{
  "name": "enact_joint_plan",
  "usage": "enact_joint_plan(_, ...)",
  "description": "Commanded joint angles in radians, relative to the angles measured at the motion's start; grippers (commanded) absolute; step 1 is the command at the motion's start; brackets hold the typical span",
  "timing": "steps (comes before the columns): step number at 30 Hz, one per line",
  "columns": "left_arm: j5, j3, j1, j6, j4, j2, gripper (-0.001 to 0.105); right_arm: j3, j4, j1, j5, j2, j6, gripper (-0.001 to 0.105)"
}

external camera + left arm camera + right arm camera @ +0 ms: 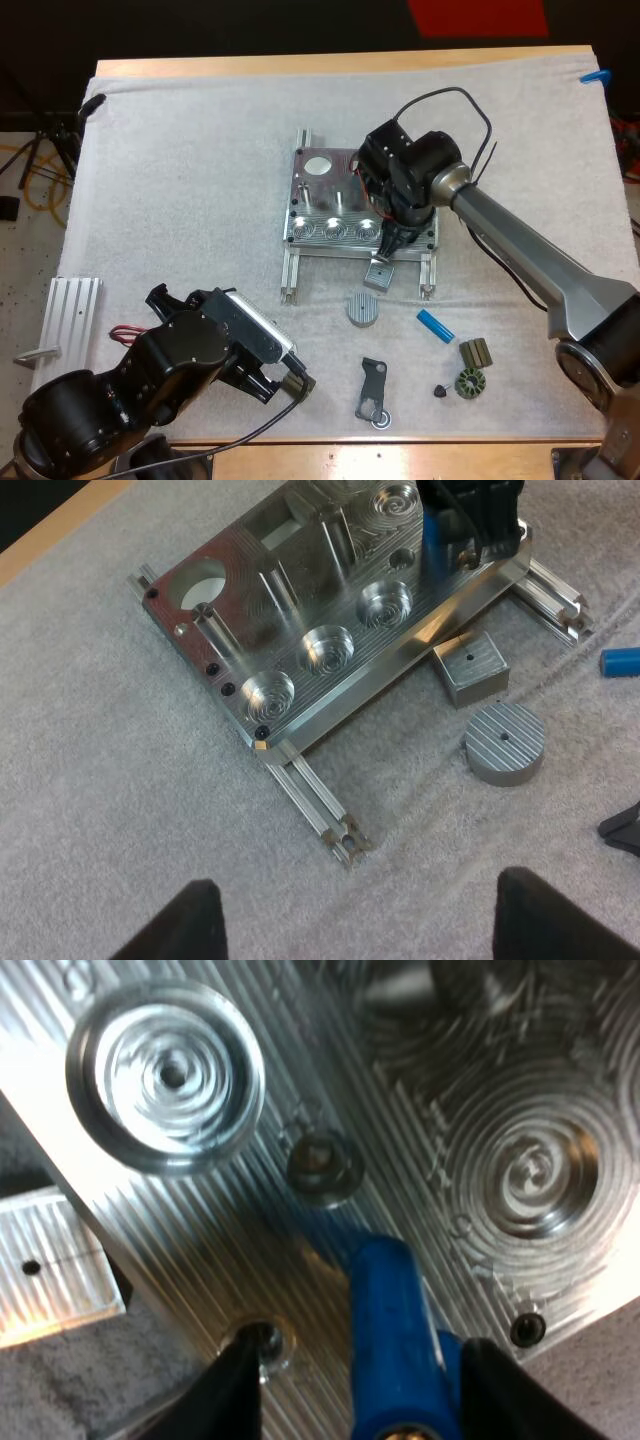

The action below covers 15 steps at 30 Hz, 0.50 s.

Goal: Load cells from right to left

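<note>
the right claw [350, 1400] is open around a blue cell [390, 1340] at the fixture's [322, 195] right end, every visible pocket [329, 648] is sitting empty, a second cell [435, 325] is lying on the mat [180, 180], and the left claw [365, 920] is hanging wide.

High view looks down — wrist views share fixture [318, 205], right seemingly nearest.

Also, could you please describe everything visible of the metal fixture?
The metal fixture is a machined plate lying flat on two rails on the white mat. It has ringed pockets along its near edge, a large hole, upright pins and dark screws. The right gripper is open around a blue cylinder at its right end.
</note>
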State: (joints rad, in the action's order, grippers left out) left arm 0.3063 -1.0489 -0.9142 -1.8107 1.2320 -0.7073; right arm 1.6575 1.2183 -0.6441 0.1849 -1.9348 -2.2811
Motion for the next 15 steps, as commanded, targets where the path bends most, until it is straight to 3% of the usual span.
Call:
enact_joint_plan(1,0.020,-0.001,-0.002,-0.002,0.006,0.001,0.057,0.004,-0.010,0.001,-0.008,0.033,0.011,0.047)
enact_joint_plan(15,0.020,-0.001,-0.002,-0.002,0.004,0.001,0.057,0.004,-0.047,0.001,0.035,0.146,0.011,0.047)
